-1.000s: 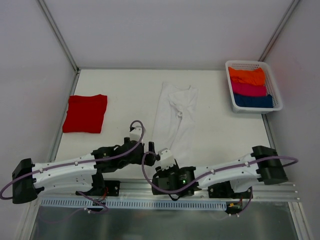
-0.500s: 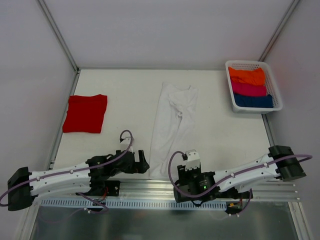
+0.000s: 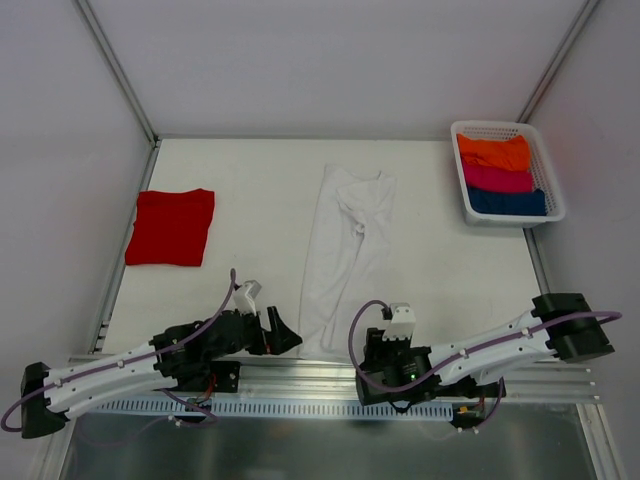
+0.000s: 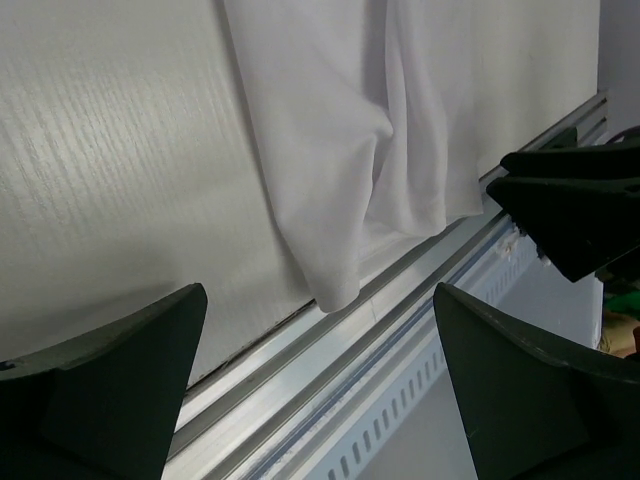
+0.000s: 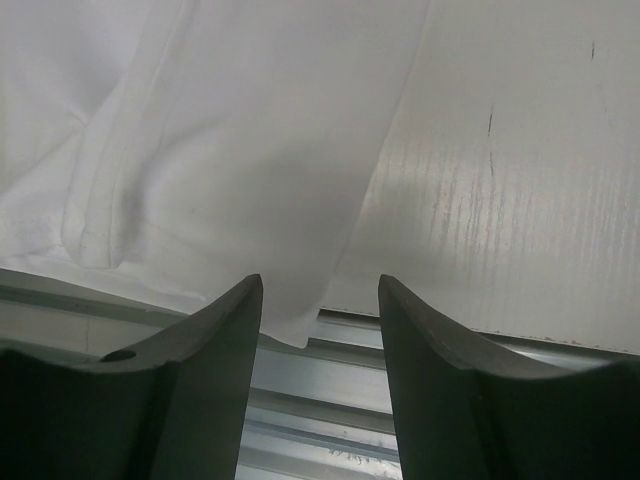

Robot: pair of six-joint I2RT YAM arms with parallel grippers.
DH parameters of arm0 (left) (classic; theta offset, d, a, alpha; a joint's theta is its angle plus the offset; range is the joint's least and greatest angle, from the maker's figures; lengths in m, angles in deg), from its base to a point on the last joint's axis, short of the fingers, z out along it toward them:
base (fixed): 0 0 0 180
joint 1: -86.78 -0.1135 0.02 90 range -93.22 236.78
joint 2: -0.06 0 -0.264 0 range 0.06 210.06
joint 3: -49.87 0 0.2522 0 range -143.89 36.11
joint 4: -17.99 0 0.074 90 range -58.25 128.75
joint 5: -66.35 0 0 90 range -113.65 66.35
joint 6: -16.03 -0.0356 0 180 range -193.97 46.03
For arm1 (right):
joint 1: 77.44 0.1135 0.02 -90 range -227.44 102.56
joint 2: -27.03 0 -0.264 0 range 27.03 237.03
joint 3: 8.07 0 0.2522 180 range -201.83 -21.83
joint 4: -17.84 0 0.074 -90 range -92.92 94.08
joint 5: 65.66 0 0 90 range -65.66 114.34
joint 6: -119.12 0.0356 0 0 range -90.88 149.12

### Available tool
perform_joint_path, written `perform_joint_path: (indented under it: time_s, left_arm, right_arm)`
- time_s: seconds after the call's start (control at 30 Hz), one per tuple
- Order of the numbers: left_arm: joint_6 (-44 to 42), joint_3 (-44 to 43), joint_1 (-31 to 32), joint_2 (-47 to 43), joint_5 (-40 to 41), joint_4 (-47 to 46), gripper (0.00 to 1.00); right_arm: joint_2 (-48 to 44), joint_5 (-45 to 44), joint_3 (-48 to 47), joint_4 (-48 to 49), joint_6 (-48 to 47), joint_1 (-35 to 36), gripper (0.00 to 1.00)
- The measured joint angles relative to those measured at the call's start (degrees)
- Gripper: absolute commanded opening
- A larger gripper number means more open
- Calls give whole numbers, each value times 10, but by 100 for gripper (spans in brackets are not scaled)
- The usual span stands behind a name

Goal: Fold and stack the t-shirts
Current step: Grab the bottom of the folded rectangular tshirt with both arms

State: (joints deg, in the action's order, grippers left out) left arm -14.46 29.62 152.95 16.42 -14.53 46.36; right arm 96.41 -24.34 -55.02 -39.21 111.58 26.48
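Note:
A long white t-shirt [image 3: 345,235], folded into a narrow strip, runs from near the back of the table to its near edge. Its near hem hangs slightly over the metal rail [image 4: 330,345]. A folded red t-shirt [image 3: 170,227] lies at the left. My left gripper [image 3: 285,333] [image 4: 318,292] is open, low beside the hem's left corner [image 4: 335,290], touching nothing. My right gripper [image 5: 320,285] is open over the rail. The hem's right corner [image 5: 300,335] shows between its fingers, which are apart from the cloth [image 5: 230,130].
A white basket [image 3: 555,195] at the back right holds folded orange, pink and blue shirts. White walls close in the table on three sides. The metal rail and both arm bases run along the near edge [image 3: 330,372].
The left arm has moved toward the table's near edge. The right gripper moved right and opened a little wider. The shirts lie as before.

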Motion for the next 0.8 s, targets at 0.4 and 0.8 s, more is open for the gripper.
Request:
perform_joint_path:
  time_s: [0.4, 0.8]
  left_arm:
    - [14, 21, 0, 152, -63, -170, 99]
    - [21, 33, 0, 170, -76, -219, 99]
  right_arm:
    - [-1, 0, 6, -15, 53, 0, 54]
    - [15, -3, 10, 17, 76, 0, 55]
